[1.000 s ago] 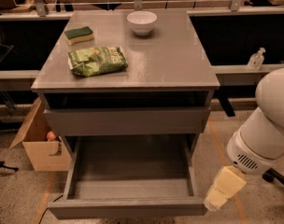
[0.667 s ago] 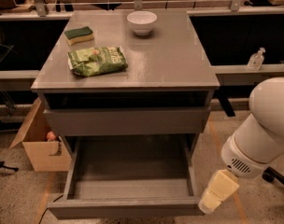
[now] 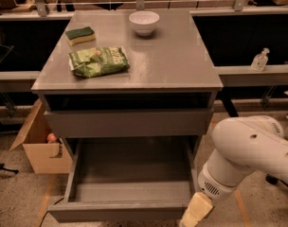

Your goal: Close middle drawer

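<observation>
Front: the middle drawer (image 3: 118,211) stands pulled far out, taking the floor space before the cabinet. Right: the tool (image 3: 191,215) sits low by the drawer's front right corner, with the white arm (image 3: 248,150) crowding that side. Left: a cardboard box (image 3: 40,150) just beside the cabinet. Drawer interior is reachable from above, forward of the top drawer (image 3: 130,123).

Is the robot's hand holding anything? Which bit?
No, nothing. The gripper is at the right front corner of the open middle drawer, but it is open and does not hold that corner.
</observation>
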Robot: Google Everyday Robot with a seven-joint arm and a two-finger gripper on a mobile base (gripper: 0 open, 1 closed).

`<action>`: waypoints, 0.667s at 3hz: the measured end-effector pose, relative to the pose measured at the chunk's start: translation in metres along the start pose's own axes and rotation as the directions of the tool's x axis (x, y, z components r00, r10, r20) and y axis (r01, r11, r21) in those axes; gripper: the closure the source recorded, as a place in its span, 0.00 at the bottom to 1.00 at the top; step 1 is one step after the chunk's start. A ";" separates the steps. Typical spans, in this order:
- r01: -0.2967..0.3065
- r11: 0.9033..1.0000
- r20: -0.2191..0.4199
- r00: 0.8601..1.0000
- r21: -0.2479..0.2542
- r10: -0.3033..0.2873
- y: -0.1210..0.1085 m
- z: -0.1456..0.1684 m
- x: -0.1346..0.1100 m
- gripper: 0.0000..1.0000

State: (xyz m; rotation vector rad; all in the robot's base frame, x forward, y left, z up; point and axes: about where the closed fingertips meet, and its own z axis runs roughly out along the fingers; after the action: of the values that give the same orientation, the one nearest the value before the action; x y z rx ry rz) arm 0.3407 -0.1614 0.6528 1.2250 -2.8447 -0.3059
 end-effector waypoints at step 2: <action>-0.088 0.995 -0.020 0.996 -0.037 0.087 0.006 0.048 0.009 0.00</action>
State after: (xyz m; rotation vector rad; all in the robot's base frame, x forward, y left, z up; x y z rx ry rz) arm 0.3253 -0.1554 0.6065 1.0873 -2.8528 -0.3411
